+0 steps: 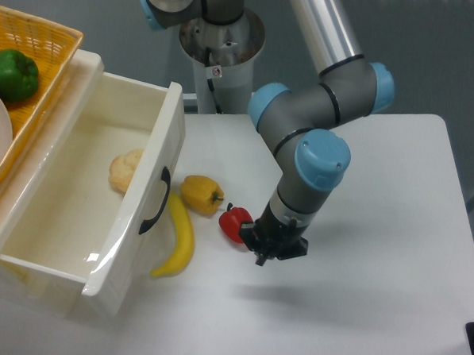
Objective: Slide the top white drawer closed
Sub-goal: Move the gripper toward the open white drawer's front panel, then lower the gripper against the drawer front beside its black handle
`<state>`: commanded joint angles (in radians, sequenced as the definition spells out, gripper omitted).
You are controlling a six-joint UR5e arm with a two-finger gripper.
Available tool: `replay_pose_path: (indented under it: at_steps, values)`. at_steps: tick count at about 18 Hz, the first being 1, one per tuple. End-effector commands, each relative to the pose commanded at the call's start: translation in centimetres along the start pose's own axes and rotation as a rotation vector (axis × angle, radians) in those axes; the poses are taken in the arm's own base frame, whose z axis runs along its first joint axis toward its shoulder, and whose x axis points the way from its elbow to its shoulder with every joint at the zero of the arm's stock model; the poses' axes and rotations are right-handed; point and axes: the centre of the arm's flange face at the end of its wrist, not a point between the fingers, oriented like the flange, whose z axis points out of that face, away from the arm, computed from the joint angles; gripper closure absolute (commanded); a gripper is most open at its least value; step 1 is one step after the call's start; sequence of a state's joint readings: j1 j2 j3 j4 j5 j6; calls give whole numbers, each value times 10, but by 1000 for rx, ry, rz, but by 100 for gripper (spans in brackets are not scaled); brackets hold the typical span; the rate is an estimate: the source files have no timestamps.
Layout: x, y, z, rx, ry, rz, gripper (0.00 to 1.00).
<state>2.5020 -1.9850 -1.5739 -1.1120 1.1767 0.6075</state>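
Gaping top white drawer point(100, 218) – pale lumpy food point(126, 172) inside; jaws' state unclear – beside red pepper point(233, 223).

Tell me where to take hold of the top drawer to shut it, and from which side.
Go for the black handle on the top drawer's front, coming from the table side. It arches outward from the panel, leaving a gap for a finger. The banana lies close beside it.
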Motion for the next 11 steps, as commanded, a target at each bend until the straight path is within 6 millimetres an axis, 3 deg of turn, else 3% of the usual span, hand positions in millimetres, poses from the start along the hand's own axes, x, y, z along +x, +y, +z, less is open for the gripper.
replay_pose_path:
  at_steps: [5, 11]
  values:
    - [31, 0, -3, -35, 63, 7, 100]
    - [51, 4, 0, -69, 183, -18, 100]
